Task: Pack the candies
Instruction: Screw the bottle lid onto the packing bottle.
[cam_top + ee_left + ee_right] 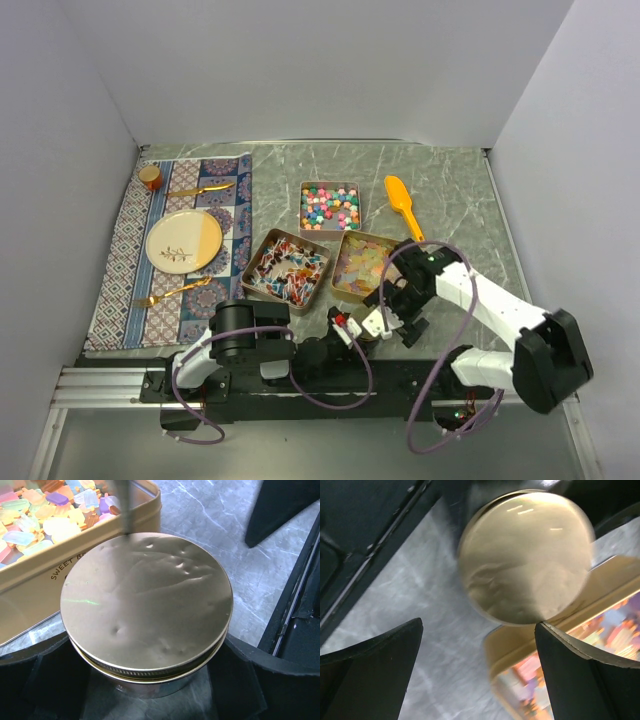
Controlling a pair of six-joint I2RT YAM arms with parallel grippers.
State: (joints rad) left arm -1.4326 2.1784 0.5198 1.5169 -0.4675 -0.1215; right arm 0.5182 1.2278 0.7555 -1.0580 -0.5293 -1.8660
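Left fingers (35, 680) of mine clasp a round lidded jar (147, 600) by its body, one each side. Above it my right gripper (479, 625) hangs with jaws spread wide, nothing in them. The candies (45, 510) lie in an open square tin (75, 565) just beside the jar. I judge the lid comes off next: centre over it, drop level, pinch the rim, hold the jar firm against turning.

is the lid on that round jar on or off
On. In the left wrist view the dented metal lid sits flat over the round jar, covering its whole mouth, with the threaded rim showing just below it.
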